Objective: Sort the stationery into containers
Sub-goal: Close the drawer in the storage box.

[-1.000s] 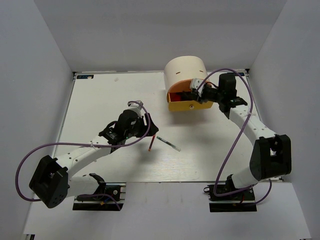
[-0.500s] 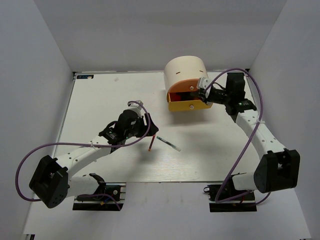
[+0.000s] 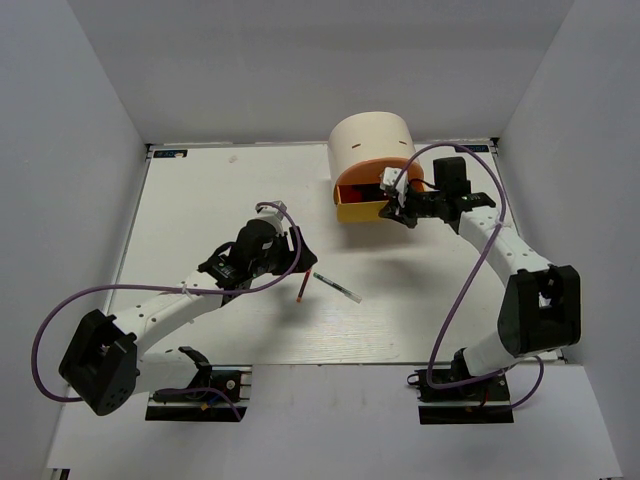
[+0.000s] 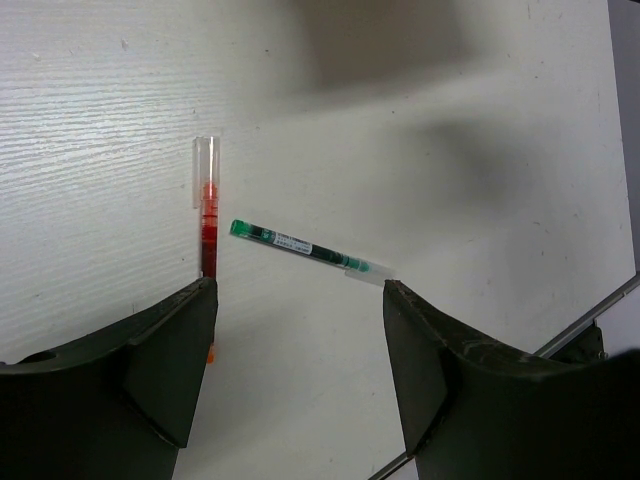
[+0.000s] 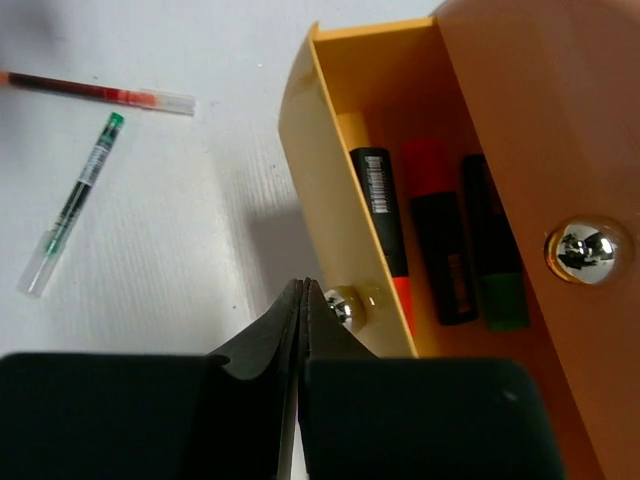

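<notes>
Stationery is part sorted: highlighters point(image 5: 440, 265) lie in the open yellow drawer point(image 5: 325, 200) of the organiser point(image 3: 372, 140). The red pen point(image 4: 208, 225) and clear pen point(image 4: 310, 250) lie close together, not touching, on the table point(image 3: 200, 200). The left end effector point(image 4: 300, 370) hangs released over both. The right end effector point(image 5: 303, 295) is clenched and empty, just beside the drawer knob point(image 5: 345, 305). We judge drawer closing is in hand. Next: push the drawer shut with the clenched right end effector.
</notes>
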{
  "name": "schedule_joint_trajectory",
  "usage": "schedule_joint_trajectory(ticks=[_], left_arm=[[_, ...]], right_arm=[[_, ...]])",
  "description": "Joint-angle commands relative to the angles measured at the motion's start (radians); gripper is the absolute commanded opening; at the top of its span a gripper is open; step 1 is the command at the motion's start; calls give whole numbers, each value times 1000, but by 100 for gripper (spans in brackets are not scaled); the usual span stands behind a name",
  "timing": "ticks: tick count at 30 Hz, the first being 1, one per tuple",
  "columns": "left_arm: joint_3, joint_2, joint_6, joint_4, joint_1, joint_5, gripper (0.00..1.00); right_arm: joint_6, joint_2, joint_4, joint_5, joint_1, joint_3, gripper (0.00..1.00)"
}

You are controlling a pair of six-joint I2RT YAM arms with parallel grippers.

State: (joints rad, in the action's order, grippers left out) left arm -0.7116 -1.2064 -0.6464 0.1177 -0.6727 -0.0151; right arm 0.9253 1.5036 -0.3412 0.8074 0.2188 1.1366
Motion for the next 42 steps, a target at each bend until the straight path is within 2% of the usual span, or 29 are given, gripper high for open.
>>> schedule_joint_trajectory(ticks=[1, 9, 42], left_arm=[[-5, 8, 7, -23, -5, -2, 77], [-14, -1, 7, -23, -5, -2, 77], [-23, -1, 7, -4, -5, 7, 77]], right_arm=[[-43, 10, 70, -63, 11, 14, 0], [-103, 26, 226, -189, 31, -21, 0], [-157, 153, 404, -376, 83, 69, 0]])
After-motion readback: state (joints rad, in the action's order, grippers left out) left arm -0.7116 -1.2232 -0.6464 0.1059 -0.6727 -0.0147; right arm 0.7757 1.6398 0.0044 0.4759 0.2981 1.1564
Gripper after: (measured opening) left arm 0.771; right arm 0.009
